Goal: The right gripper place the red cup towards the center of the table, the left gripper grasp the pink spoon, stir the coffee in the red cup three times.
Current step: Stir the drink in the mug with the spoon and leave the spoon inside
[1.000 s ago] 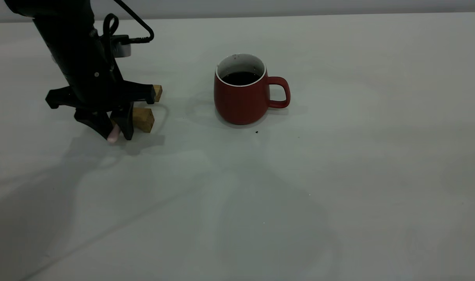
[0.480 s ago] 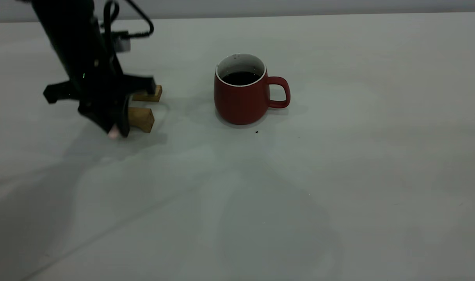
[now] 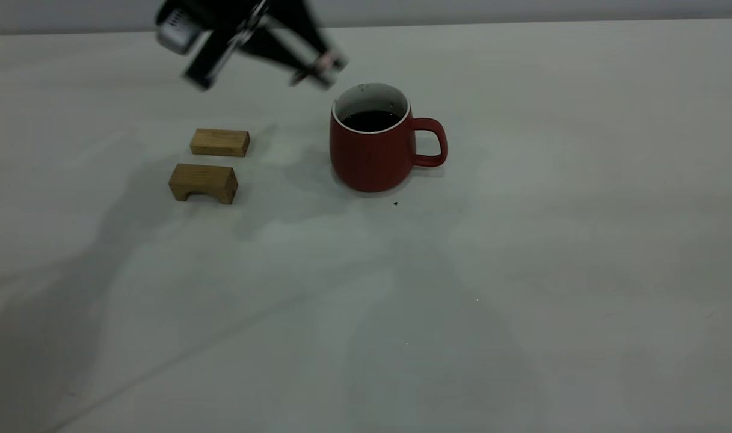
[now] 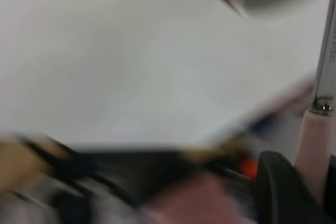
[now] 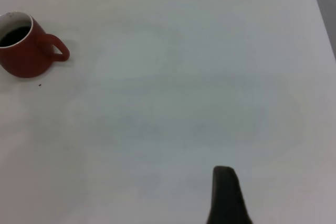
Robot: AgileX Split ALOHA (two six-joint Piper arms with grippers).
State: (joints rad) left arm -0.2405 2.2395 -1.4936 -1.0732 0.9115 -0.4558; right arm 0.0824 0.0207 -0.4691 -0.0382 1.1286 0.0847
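Table [image 3: 522, 288]: off-white, a few dark specks. Red cup [image 3: 372, 150] near centre, upright, handle at 3 o'clock, coffee [image 3: 370, 120] dark and flat inside, well below rim. L gripper [image 3: 308, 69] raised off the table at cup's 10 o'clock, just beside the rim, tilted; fingers clamped narrow on pink spoon [image 4: 315, 150], wrist view shows pink handle pinched, metal neck running on toward cup. R gripper [image 5: 227, 195] parked well apart from cup, only one finger tip in view, can't tell its opening. Two wooden blocks [image 3: 212, 165] at cup's 9 o'clock, bare. Step in hand, judged: carry spoon over cup mouth. To do it well: bring bowl end down over coffee, clear the rim, dip shallow, keep circles small so cup doesn't slide. Vs 0.5 s ago: L arm was low at the blocks, now up and across to cup; blocks uncovered; cup unmoved.
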